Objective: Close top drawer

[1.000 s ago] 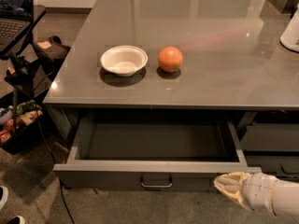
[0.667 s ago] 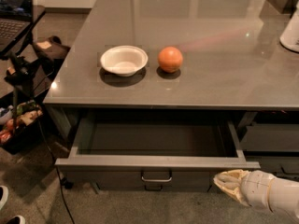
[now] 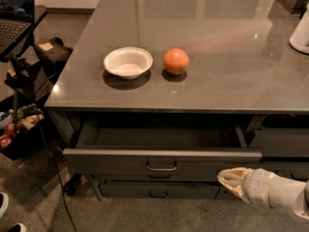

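One wide top drawer (image 3: 161, 159) stands pulled out beneath the near edge of the grey surface (image 3: 231, 81), its dark inside showing; the hand (image 3: 231, 180), fingers pressed together, sits low at the near right, just below the drawer front's right part; a white bowl (image 3: 128, 62) and an orange (image 3: 175, 61) rest side by side on the surface.

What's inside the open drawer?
The top drawer shows only its dark bottom, with nothing lying in it. Its back part is hidden under the table. The gripper is outside, by the drawer's front right corner.
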Robot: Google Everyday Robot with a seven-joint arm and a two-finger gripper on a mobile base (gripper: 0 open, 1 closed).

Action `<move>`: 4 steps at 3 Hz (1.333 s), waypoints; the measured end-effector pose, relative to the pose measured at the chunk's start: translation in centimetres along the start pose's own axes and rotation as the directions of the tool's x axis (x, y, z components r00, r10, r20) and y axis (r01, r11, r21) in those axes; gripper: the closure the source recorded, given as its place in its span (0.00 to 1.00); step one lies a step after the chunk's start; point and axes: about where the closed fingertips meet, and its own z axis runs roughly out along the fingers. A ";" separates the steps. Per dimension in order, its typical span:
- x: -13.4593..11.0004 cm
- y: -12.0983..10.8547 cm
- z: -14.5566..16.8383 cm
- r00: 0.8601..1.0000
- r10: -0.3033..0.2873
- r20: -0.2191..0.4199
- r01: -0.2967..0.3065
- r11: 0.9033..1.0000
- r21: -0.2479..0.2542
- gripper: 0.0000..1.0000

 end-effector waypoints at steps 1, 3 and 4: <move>-2.2 -2.8 3.2 0.996 -0.068 0.054 0.067 0.997 0.028 1.00; -5.9 -5.3 6.6 0.982 -0.138 0.128 0.132 0.990 0.052 1.00; -6.0 -5.2 6.6 0.982 -0.139 0.130 0.134 0.990 0.052 1.00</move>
